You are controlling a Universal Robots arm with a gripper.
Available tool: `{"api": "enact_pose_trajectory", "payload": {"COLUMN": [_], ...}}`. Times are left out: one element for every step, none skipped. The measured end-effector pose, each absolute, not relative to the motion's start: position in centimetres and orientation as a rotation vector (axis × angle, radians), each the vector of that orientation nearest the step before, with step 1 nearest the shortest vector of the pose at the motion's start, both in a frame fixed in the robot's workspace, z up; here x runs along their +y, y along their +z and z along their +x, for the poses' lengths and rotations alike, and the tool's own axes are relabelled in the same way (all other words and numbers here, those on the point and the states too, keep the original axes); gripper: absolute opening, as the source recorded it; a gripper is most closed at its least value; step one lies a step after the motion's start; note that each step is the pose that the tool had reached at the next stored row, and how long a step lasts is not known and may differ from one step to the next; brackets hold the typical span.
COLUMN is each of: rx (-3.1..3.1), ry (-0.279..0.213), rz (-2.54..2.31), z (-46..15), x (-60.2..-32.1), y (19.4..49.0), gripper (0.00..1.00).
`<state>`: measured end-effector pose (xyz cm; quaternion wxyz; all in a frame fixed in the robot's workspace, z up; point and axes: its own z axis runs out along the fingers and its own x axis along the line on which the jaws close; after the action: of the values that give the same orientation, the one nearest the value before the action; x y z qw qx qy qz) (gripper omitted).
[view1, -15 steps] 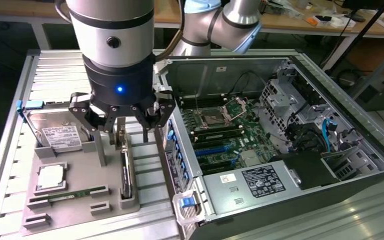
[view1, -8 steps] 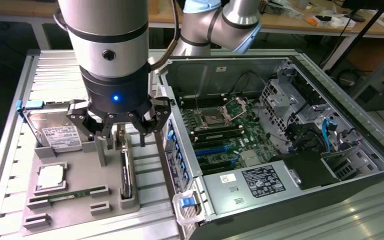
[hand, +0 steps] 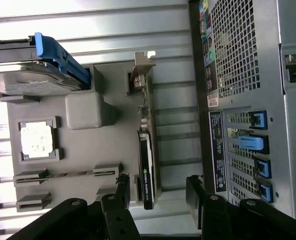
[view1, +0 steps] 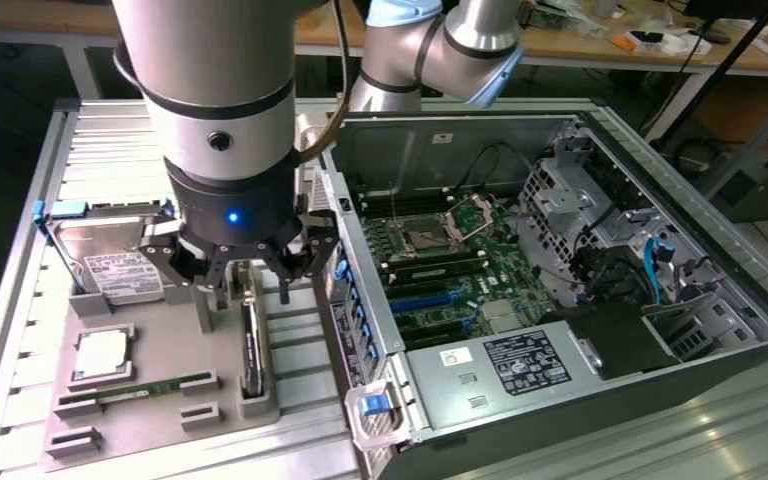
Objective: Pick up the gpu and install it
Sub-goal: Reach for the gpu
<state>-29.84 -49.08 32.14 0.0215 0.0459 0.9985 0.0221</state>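
Our pincer hangs spread wide with nothing in its grip. In the wrist view its 2 dark fingers stand on either side of the graphics card, which lies closer to 1 finger than to the other; we cannot tell whether that finger touches it. In the exterior view the pincer sits right over the far end of the graphics card, with the fingertips close to its upper edge.

The card stands on its long edge in a slot of a gray holder tray, not yet installed. Its black cooler face and green board show in the wrist view, with the silver bracket at the end away from the fingers.

The same tray also holds:
- a hard drive with a white label, propped at a tilt
- a square processor chip in its own recess
- a narrow green memory stick lying between 2 small blocks

The tray rests on a slatted metal desk. Just beside it, on the exterior view's right, stands an open computer case. Inside we see the green mainboard and a labelled power supply. Blue latches line the slot covers on the case wall facing the tray.
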Motion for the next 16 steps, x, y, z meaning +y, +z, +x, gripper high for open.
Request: {"api": "enact_pose_trajectory", "payload": {"rx": [3.094, 3.094, 3.094, 3.093, 3.092, 3.092, 3.092, 3.092, 3.092, 3.092, 3.092, 3.092, 3.092, 3.093, 3.093, 3.093], "ry": [0.069, 0.069, 0.068, 0.069, 0.069, 0.069, 0.069, 0.069, 0.069, 0.069, 0.069, 0.069, 0.069, 0.069, 0.069, 0.069], "rz": [0.142, 0.142, 0.142, 0.142, 0.142, 0.142, 0.141, 0.141, 0.139, 0.135, 0.132, 0.128, 0.125, 0.123, 0.120, 0.119], "z": [-29.9, -29.9, -30.0, -30.1, -30.2, -30.3, -30.3, -30.3, -30.3, -30.3, -30.3, -30.3, -30.3, -30.3, -30.3, -30.3], "x": [-49.1, -49.1, -49.1, -49.1, -49.1, -49.1, -49.1, -49.1, -49.1, -49.1, -49.1, -49.1, -49.1, -49.1, -49.1, -49.1], "y": [31.9, 31.8, 31.6, 31.4, 31.1, 31.0, 30.8, 30.6, 30.3, 29.9, 29.6, 29.3, 29.1, 28.9, 28.7, 28.6], "gripper": [0.57, 0.57, 0.57, 0.57, 0.57, 0.57, 0.57, 0.57, 0.57, 0.57, 0.57, 0.57, 0.57, 0.57, 0.57, 0.57]}}
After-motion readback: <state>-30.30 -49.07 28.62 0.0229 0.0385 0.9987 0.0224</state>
